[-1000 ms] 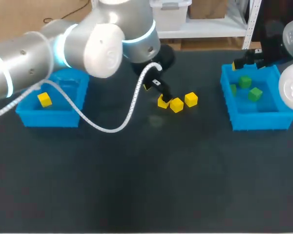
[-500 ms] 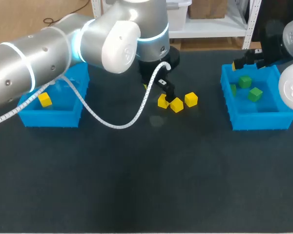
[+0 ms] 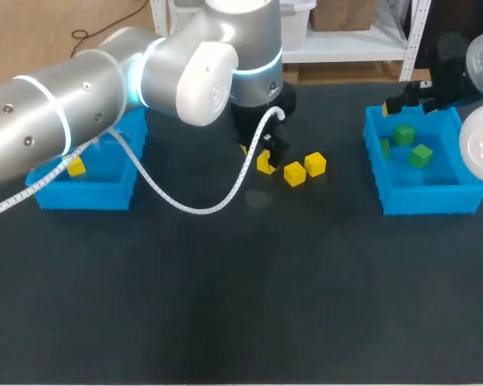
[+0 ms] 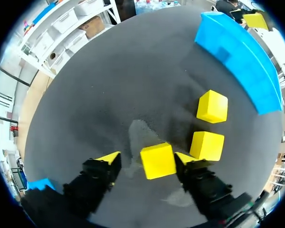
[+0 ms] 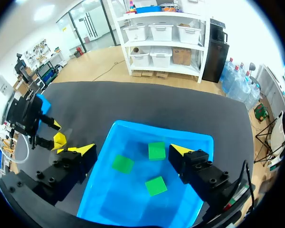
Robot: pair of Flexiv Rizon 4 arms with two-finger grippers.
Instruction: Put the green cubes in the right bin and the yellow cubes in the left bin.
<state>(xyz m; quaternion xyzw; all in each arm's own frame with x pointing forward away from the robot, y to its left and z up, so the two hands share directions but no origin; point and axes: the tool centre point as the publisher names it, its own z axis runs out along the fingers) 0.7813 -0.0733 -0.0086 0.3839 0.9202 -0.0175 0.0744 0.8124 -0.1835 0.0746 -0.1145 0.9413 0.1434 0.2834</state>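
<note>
Yellow cubes [image 3: 293, 173] number four: three lie on the table [image 3: 241, 305], one of them between our left gripper's [image 4: 147, 160] parted fingers, and a fourth cube [image 3: 75, 166] sits in the left bin [image 3: 84, 197]. Three green cubes [image 5: 156, 150] lie in the right bin [image 5: 171, 135] under our right gripper [image 5: 131, 150], its fingers apart.

Three yellow cubes [image 3: 295, 174] close together on the dark surface [image 3: 241, 305], between the two bins. One more yellow cube [image 3: 76, 167] inside the blue left bin [image 3: 80, 195]. Three green cubes [image 3: 421, 154] lying flat and apart inside the blue right bin [image 3: 423, 201].
</note>
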